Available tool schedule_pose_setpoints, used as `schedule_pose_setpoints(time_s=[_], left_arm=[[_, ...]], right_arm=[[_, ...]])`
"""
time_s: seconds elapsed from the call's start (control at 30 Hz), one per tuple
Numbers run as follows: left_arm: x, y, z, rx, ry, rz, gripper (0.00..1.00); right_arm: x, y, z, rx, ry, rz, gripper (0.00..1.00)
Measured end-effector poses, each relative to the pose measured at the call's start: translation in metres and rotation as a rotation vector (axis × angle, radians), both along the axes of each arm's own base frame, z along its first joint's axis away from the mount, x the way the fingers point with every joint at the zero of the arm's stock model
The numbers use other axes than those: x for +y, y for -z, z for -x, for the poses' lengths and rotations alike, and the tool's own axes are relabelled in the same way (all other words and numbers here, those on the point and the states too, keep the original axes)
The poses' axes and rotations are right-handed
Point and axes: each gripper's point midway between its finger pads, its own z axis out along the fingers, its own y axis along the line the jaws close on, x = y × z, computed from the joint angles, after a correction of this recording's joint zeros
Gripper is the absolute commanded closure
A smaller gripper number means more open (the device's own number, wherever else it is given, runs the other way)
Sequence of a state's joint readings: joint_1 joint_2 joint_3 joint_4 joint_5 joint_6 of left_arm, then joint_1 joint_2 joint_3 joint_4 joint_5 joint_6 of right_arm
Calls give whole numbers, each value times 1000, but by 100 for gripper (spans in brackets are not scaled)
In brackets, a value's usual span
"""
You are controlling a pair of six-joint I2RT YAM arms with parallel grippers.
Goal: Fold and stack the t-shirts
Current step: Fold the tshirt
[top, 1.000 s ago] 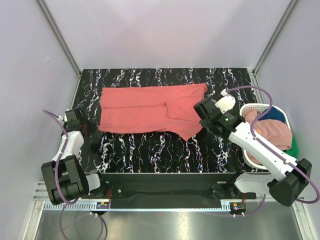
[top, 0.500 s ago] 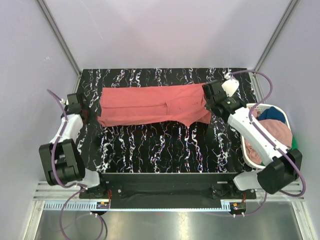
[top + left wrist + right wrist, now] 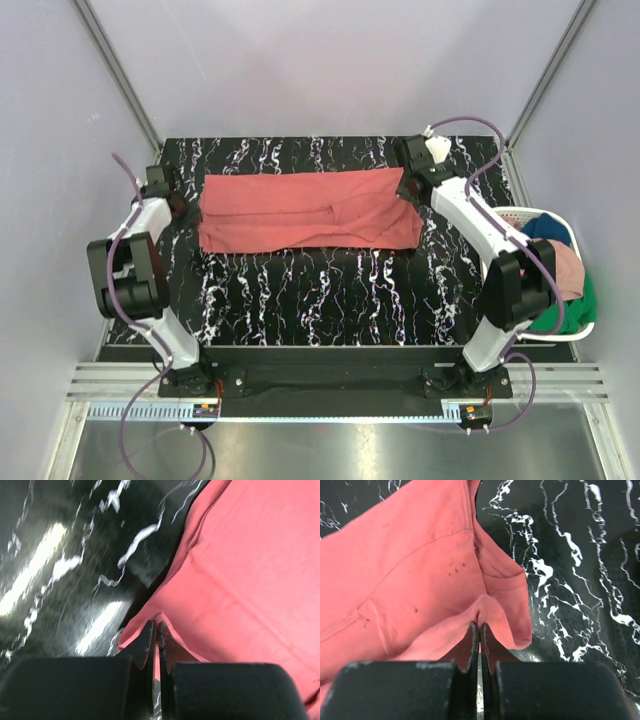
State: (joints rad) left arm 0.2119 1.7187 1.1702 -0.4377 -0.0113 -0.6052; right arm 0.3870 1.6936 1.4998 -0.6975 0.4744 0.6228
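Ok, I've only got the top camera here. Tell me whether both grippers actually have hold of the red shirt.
Observer: In the left wrist view, the left gripper is shut, with the edge of the coral-red t-shirt pinched between its fingertips.
Operator: Now give me the right one.
Observer: The right gripper is shut too. It is clamped on a raised fold of the cloth just below a curved seamed edge.
Operator: Look the cloth over up close.
Observer: The right wrist view shows a few small dark specks on the shirt near that seam.
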Motion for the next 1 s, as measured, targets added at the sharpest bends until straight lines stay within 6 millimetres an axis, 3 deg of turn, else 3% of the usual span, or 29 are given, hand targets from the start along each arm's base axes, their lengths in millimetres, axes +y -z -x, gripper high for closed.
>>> schedule_pose_setpoints(time_s=[0.33, 0.5, 0.8, 1.0], left_arm=[[6, 8, -30, 32, 16, -32, 100], [8, 19, -26, 74, 11, -57, 100], [10, 12, -33, 71, 7, -87, 100], [8, 14, -44, 75, 15, -95, 100]], right_arm=[[2, 23, -39, 50, -24, 33, 100], [-3, 17, -46, 45, -25, 43, 100], [1, -8, -62, -5, -42, 44, 100], [0, 6, -72, 23, -42, 58, 100]])
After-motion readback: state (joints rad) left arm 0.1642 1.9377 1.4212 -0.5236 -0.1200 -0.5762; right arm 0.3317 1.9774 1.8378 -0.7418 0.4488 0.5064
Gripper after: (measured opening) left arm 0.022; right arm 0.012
